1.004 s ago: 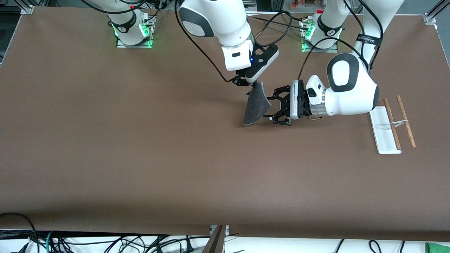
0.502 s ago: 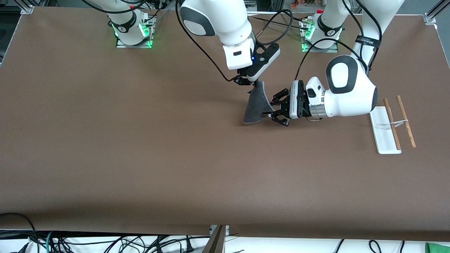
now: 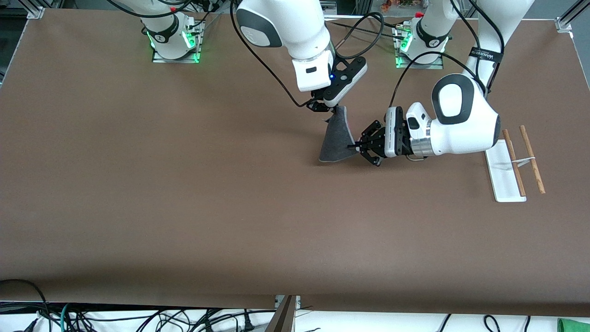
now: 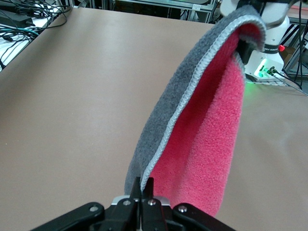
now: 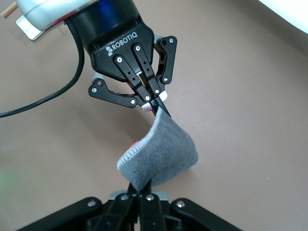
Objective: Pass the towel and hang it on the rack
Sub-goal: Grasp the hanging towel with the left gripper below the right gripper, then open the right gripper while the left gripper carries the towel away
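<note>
Sagging limp and light above the table (image 3: 184, 193), the fleece towel (image 3: 336, 138) spans both jaws, right gripper (image 3: 333, 109) pinching its top corner, left gripper (image 3: 357, 147) clamping its lower edge.

Grey towel (image 4: 159, 130) with pink inside, pale edging; white-based rack (image 3: 502, 177).

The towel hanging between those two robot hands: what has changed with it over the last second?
The left gripper closed its open fingers on the lower edge of the towel, so both grippers now pinch it. The right gripper stayed shut on the towel's top corner, over the table's middle. The rack has not moved.
</note>
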`<state>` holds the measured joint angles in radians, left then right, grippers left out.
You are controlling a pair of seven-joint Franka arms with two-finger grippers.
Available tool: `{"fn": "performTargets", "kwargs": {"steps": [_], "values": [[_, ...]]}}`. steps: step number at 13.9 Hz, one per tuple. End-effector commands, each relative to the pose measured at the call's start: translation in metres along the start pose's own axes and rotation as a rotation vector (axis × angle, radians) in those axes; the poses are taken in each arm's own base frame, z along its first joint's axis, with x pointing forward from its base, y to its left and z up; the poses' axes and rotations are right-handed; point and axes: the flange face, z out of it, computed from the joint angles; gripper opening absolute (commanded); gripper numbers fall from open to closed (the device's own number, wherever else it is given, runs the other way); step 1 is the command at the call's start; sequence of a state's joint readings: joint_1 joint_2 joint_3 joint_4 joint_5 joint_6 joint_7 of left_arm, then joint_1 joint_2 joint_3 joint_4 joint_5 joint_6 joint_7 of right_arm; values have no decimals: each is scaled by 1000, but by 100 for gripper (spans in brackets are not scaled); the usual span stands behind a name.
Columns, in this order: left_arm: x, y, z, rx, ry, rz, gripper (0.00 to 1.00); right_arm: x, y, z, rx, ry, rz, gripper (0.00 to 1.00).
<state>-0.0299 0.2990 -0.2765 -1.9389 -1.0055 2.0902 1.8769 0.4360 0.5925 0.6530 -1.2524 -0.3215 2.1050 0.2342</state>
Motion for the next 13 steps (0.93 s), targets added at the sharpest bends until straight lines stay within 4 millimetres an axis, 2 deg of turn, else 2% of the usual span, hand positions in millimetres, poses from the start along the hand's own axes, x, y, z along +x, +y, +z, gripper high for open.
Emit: {"fn": "performTargets", "kwargs": {"steps": [1, 2, 3, 4, 7, 9, 12, 13], "values": [[6, 1, -6, 13, 19, 33, 0, 7, -2, -2, -5, 15, 8, 0], [7, 1, -8, 13, 21, 33, 0, 6, -2, -2, -4, 13, 8, 7], [8, 1, -10, 8, 25, 33, 0, 6, 3, -1, -6, 12, 12, 56], [7, 0, -14, 12, 24, 33, 0, 6, 7, -1, -8, 13, 11, 100], [7, -4, -32, 0, 47, 27, 0, 6, 8, -3, -14, 5, 17, 100], [4, -6, -45, -10, 55, 25, 0, 7, 18, -10, -31, 14, 26, 100], [-14, -17, -96, -42, -48, 39, 0, 1, 62, -32, -106, -37, 80, 100], [-25, -23, -125, -39, -92, 51, 0, -4, 80, -39, -125, -59, 103, 100]]}}
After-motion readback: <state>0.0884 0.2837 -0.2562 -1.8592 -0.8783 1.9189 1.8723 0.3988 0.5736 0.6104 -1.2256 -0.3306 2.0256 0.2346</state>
